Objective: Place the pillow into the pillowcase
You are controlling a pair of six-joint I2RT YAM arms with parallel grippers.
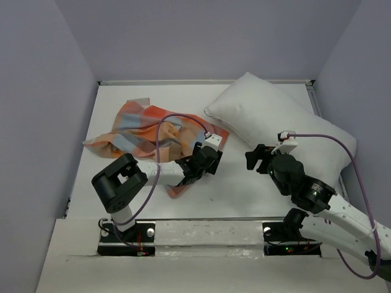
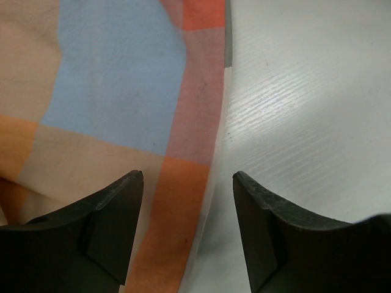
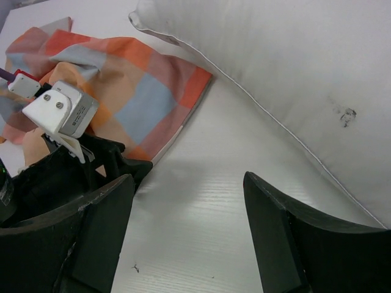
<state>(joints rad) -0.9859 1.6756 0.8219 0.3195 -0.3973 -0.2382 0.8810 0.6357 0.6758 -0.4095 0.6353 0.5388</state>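
Left gripper point(image 2: 188, 177) over pillowcase point(image 2: 110, 79) hem, jaws apart, apparently pinching nothing. Right of pillowcase: pillow point(image 3: 293, 61), plus right gripper point(image 3: 188, 180), jaws wide and empty.

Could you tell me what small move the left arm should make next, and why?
Probably lower the left gripper and close on the pillowcase edge: its jaws stand open with the fabric's edge lying under the gap, nothing gripped, and the pillow lies outside the case.

The white surface point(image 1: 244, 195) has faint wood lines on it. Pale purple walls point(image 1: 208, 36) stand on three sides. A thin grey rail point(image 1: 183, 82) runs along the far edge.
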